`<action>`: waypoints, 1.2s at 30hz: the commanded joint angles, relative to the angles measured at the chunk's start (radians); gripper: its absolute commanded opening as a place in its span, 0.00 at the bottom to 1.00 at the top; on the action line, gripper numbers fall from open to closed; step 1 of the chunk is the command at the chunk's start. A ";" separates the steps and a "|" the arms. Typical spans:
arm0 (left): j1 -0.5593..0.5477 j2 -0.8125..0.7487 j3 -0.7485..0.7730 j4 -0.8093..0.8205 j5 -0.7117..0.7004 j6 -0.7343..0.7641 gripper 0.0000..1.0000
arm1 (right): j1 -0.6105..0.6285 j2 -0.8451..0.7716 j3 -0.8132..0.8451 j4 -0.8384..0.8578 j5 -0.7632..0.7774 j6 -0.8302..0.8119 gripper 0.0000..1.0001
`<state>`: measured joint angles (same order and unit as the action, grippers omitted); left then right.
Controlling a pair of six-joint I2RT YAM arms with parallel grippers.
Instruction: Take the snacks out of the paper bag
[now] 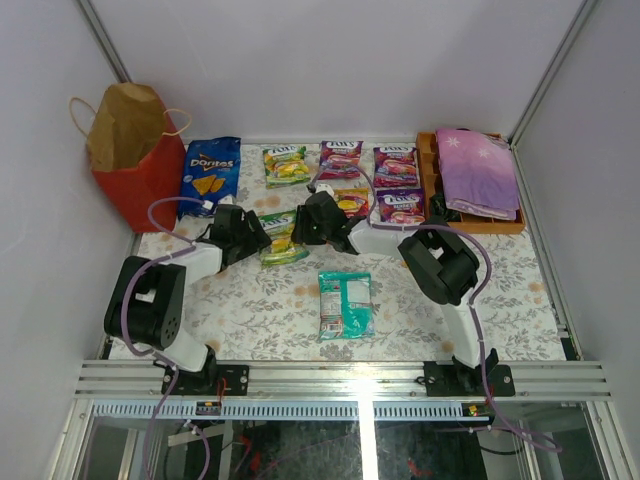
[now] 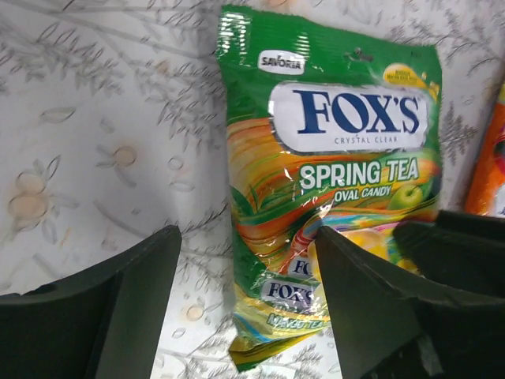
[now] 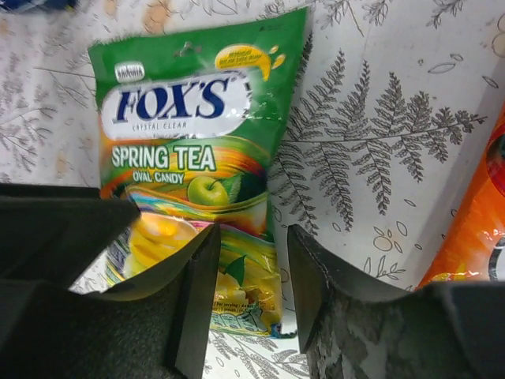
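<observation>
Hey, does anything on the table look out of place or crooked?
The Fox's Spring Tea pouch lies tilted in the middle, out of line with the row of pouches along the back. A teal pouch lies alone further forward. Nothing looks spilled or torn.

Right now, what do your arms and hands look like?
The left arm and right arm have chunky black joints, white sections and looping lilac cables. The left hand and right hand each have two flat black fingers.
</observation>
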<state>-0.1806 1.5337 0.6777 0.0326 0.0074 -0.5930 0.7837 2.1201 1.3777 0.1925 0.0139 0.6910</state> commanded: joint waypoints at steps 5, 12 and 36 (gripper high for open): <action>0.012 0.115 0.031 0.138 0.071 -0.018 0.67 | 0.005 0.019 0.054 -0.045 -0.008 -0.026 0.28; 0.029 0.195 0.141 0.128 0.094 0.002 0.67 | -0.008 0.076 0.154 -0.097 0.015 -0.038 0.26; 0.040 0.276 0.418 0.010 0.105 0.042 0.65 | -0.146 0.053 0.288 -0.182 -0.105 -0.122 0.69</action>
<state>-0.1467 1.8999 1.0489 0.1291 0.1787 -0.6205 0.6399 2.2635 1.6592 0.0311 -0.0517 0.6384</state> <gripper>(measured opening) 0.651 0.527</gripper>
